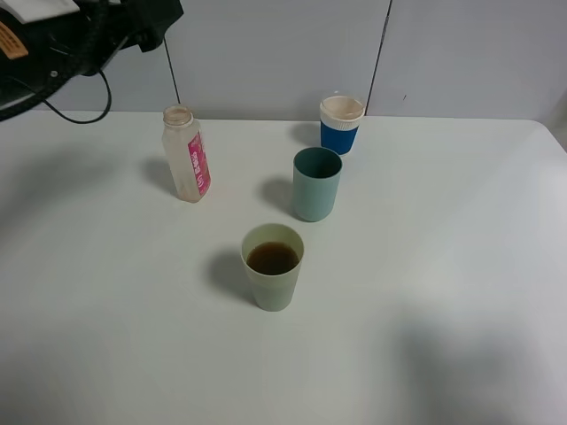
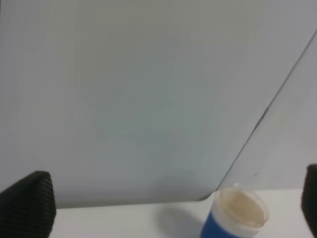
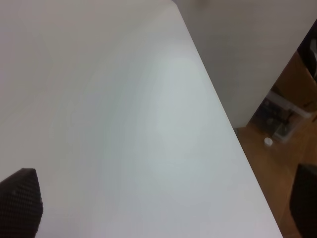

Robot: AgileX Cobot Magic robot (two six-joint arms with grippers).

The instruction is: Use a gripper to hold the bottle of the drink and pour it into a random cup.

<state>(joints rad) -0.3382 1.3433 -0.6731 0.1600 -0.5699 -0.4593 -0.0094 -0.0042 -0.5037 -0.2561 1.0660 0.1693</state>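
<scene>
Now my left gripper (image 2: 173,213) hangs wide open, holding nothing, at upper left. Centre frame, the cup (image 1: 273,266) holds the drink (image 1: 272,258); the bottle (image 1: 186,154) stands upright, apparently emptied, upper left on the worktop (image 1: 443,292).

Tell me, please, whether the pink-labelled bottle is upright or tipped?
Upright. The bottle stands on its base on the table, capless neck up, with no gripper touching it.
</scene>
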